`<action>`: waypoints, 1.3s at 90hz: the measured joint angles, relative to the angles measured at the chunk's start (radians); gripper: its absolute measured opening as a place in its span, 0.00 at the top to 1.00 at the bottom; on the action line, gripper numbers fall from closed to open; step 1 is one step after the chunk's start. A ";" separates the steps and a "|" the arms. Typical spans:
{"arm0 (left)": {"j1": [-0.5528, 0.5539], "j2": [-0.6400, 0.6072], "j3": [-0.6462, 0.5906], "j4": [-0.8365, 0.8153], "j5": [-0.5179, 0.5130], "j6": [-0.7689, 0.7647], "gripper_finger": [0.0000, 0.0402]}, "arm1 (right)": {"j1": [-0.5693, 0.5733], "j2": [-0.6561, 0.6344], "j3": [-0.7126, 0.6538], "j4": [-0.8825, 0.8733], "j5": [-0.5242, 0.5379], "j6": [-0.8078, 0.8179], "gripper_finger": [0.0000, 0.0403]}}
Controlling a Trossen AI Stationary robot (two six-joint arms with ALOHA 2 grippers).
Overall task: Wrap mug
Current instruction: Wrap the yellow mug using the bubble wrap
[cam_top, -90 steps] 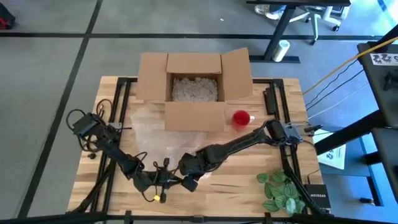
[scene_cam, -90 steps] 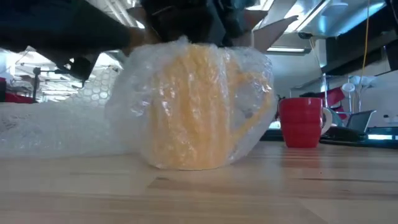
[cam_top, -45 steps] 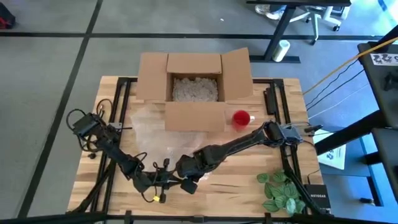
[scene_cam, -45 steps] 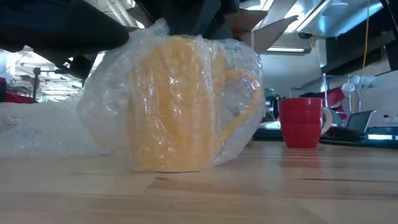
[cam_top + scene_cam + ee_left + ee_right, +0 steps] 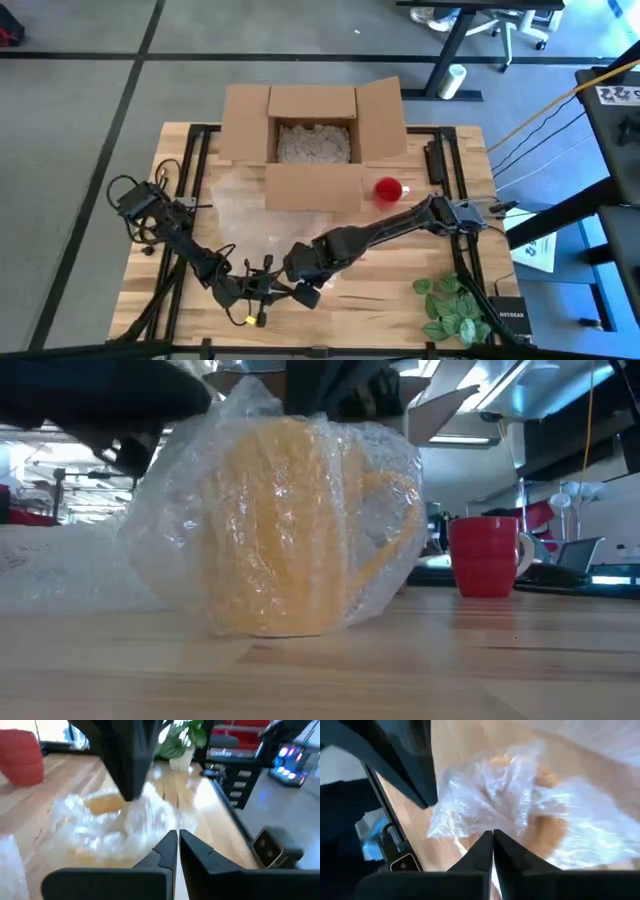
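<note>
A yellow mug (image 5: 290, 530) stands upright on the table near its near edge, covered in clear bubble wrap (image 5: 190, 510). The wrap rises to a peak (image 5: 250, 395) over the mug, and a loose sheet of it (image 5: 245, 215) trails toward the box. My right gripper (image 5: 493, 834) is shut on the wrap above the mug's mouth; it also shows in the high view (image 5: 303, 292). My left gripper (image 5: 178, 836) is shut just beside the wrapped mug, on its left (image 5: 268, 291). I cannot tell whether it touches the wrap. My right gripper pinches a bunch of the bubble wrap (image 5: 490, 822) between its two fingers, over the mug's open top. The fingers (image 5: 131, 780) come from above, pointing down. The wrap is drawn up into a peak while the mug stays on the table.
An open cardboard box (image 5: 310, 140) with packing filler stands at the far middle. A red mug (image 5: 388, 188) stands to the right of it, also seen in the low view (image 5: 485, 555). A green plant (image 5: 455, 305) lies at the near right corner.
The wrapped mug has slid a little toward the table's left, staying upright. My right gripper is about where it was, and the wrap's peak now stands higher and more to the left over the mug.
</note>
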 joint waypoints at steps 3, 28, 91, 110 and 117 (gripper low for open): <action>0.003 0.000 0.000 0.012 0.000 0.018 1.00 | 0.000 -0.001 0.017 -0.011 0.016 -0.001 1.00; 0.074 0.000 0.000 -0.024 0.007 0.008 1.00 | 0.020 0.003 0.048 0.095 0.058 -0.032 1.00; 0.048 -0.046 0.000 0.001 0.002 0.040 1.00 | 0.044 0.085 0.034 0.031 0.124 -0.026 1.00; -0.032 -0.153 0.000 -0.137 -0.058 0.048 1.00 | 0.016 0.084 -0.053 0.082 0.128 -0.048 1.00; -0.062 -0.183 0.000 -0.245 -0.109 -0.021 1.00 | 0.006 0.078 -0.109 0.132 0.092 -0.050 1.00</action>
